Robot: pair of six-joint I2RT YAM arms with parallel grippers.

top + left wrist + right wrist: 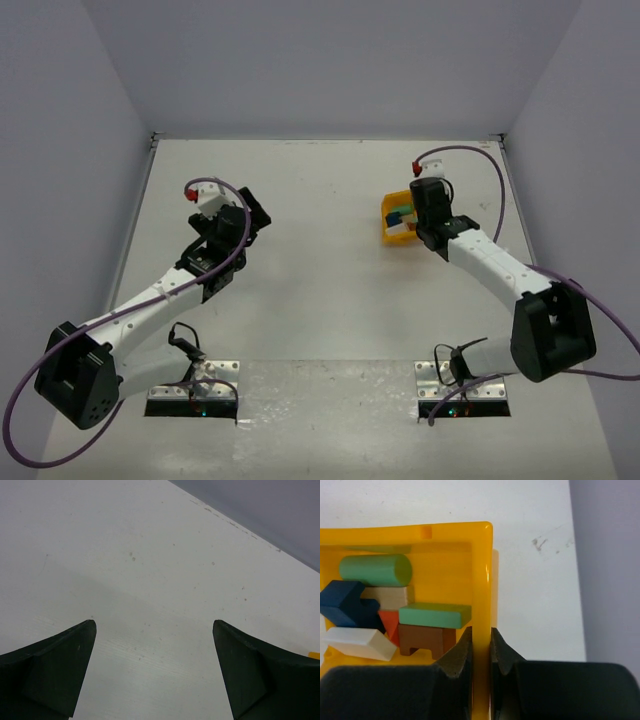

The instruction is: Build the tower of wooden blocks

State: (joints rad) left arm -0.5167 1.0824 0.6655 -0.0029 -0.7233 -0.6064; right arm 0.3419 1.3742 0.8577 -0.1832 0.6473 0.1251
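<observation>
left gripper (pixel 154 627): spread wide, nothing between the two dark fingers; hangs over bare worktop (pixel 150 555) on the left half, well apart from the bin.
right gripper (pixel 481 637): almost closed, pinches the right-hand wall of the yellow bin (pixel 445 532); one finger inside the bin, the other outside, both against the plastic.
yellow bin: is held up off the worktop by the right gripper toward the far right, open side up, short of the back wall.
wood blocks (pixel 398 216): lie inside the yellow bin in a loose heap, not stacked as a tower.
green cylinder (pixel 376 570): lies on its side at the far end of the heap in the right wrist view, near the bin's back wall.
tan block (pixel 390 597): just nearer than the cylinder, partly covered by its neighbours.
navy block (pixel 342 602): notched, at the left of the heap, touching the tan block.
mint green slab (pixel 435 615): lies flat on top of the brown block, near the wall that the right gripper pinches.
brown block (pixel 425 639): arch-shaped with two short legs, under the slab, just beside the inner finger; touching or not, cannot tell.
red block (pixel 391 622): wedge-shaped, only a corner in sight between the navy block and the brown block.
white block (pixel 357 644): long, slanted, at the near left of the heap below the navy block.
left arm (pixel 150 295): reaches up and rightward from its base at the near left.
right arm (pixel 490 265): reaches up and leftward from the near right to the yellow bin.
</observation>
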